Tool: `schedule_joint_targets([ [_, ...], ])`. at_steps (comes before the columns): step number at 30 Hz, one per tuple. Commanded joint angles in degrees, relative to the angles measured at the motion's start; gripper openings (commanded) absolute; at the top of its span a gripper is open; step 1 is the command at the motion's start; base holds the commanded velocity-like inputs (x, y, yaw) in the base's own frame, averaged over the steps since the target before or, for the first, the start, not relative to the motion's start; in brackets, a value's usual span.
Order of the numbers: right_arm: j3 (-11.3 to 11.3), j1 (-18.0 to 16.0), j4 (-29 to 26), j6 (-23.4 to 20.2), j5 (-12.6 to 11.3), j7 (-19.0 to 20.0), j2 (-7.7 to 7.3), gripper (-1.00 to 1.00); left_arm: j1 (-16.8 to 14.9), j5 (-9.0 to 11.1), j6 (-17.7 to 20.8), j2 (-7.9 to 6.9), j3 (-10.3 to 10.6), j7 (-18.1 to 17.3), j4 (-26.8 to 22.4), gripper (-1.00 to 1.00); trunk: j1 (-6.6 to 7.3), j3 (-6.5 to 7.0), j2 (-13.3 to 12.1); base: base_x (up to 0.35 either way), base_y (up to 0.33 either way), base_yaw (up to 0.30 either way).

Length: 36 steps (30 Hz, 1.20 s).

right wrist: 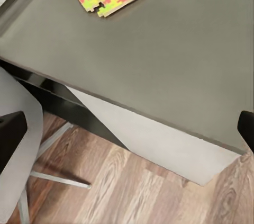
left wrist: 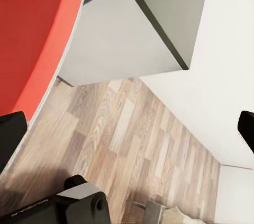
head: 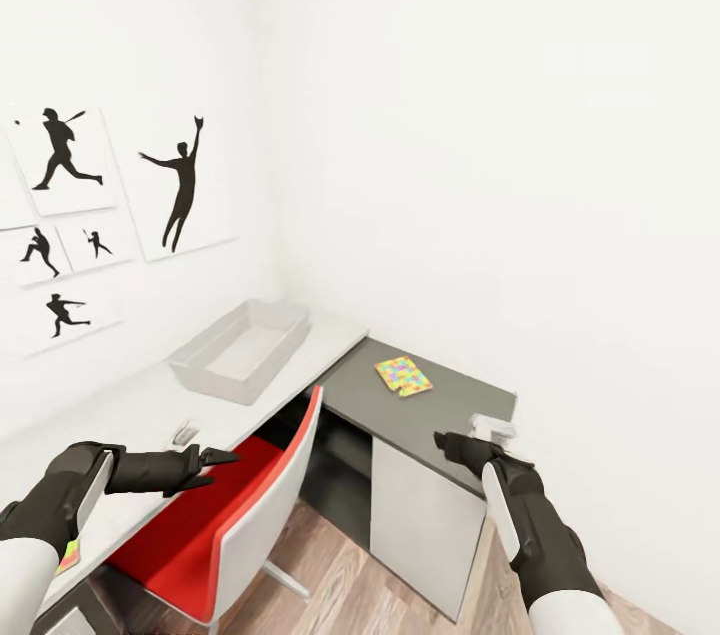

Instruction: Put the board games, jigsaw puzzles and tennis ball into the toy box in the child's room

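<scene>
The grey toy box [head: 243, 348] stands on the pale tabletop [head: 150, 405] near the corner, and one jigsaw puzzle [head: 403, 376] lies flat on the darker part, well apart from it. The left claw [head: 215, 467] hangs over a red chair [head: 225, 515], fingers apart and empty. The right claw [head: 452, 442] is open and empty too, near the dark edge.

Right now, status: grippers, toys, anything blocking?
Both grippers, left and right, open and empty. Jigsaw puzzle flat on dark desk section; toy box empty in the corner. Red chair against the desk.
</scene>
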State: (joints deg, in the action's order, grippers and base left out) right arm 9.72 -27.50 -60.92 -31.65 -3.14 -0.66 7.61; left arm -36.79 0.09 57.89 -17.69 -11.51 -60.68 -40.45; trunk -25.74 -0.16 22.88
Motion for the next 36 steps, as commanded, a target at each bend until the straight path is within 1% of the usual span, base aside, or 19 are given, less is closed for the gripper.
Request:
schedule_joint_targets([
  [1, 0.1, 0.0, -0.1, -0.3, -0.3, -0.1, 0.04, 1.0, 0.0, 0.0, 0.5, 0.02, -0.1, -0.1, 0.0, 1.0, -0.04, -0.03, 0.0, 0.174, -0.157, 0.29],
  [15, 0.1, 0.0, -0.1, -0.3, -0.3, -0.1, 0.04, 1.0, 0.0, 0.0, 0.5, 0.03, -0.1, -0.1, 0.0, 1.0, -0.04, -0.03, 0.0, 0.099, -0.032, 0.29],
  [29, 0.1, 0.0, -0.1, -0.3, -0.3, 0.0, 0.04, 1.0, 0.0, 0.0, 0.5, 0.11, -0.1, -0.1, 0.0, 1.0, -0.04, -0.03, 0.0, 0.039, 0.0, 0.289],
  [32, 0.1, 0.0, -0.1, -0.3, -0.3, 0.0, 0.0, 1.0, 0.0, 0.0, 0.5, 0.11, -0.1, -0.1, 0.0, 1.0, -0.04, -0.03, 0.0, 0.208, 0.0, 0.185],
  [36, 0.1, 0.0, -0.1, -0.3, -0.3, 0.0, -0.04, 1.0, 0.0, 0.0, 0.5, 0.11, -0.1, -0.1, 0.0, 1.0, -0.04, -0.03, 0.0, 0.288, 0.0, 0.054],
])
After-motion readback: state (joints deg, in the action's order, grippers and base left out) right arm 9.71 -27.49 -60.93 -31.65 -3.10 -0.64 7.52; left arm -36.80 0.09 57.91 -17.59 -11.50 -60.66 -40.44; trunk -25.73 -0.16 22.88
